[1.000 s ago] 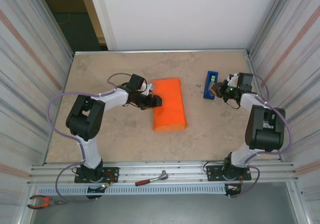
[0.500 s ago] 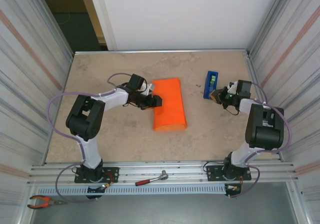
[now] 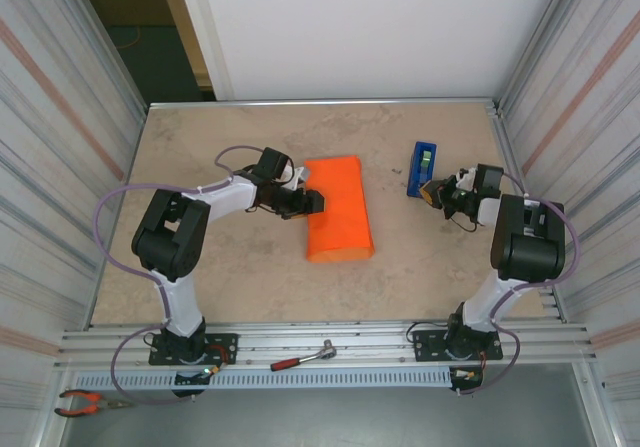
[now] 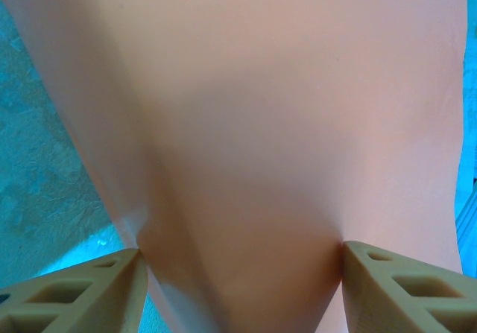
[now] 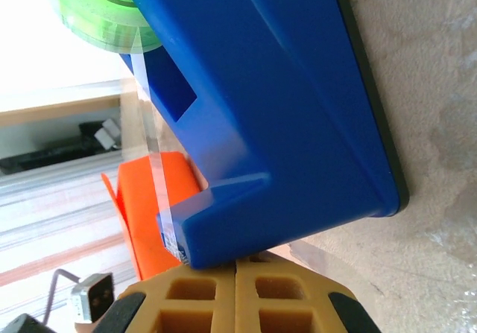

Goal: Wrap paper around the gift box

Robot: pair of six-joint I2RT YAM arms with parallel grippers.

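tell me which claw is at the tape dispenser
The right claw: it sits against the blue tape dispenser. The left claw is at the orange paper instead.

We are finding the box fully covered by the paper (image 3: 337, 208). In the left wrist view, the paper is running off the frame. The dispenser (image 5: 261, 109) is being cropped at top.

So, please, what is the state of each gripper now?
Left gripper: open, fingers on either side of the paper wrapped bundle.
Right gripper: shut, holding nothing visible, beside the tape dispenser.
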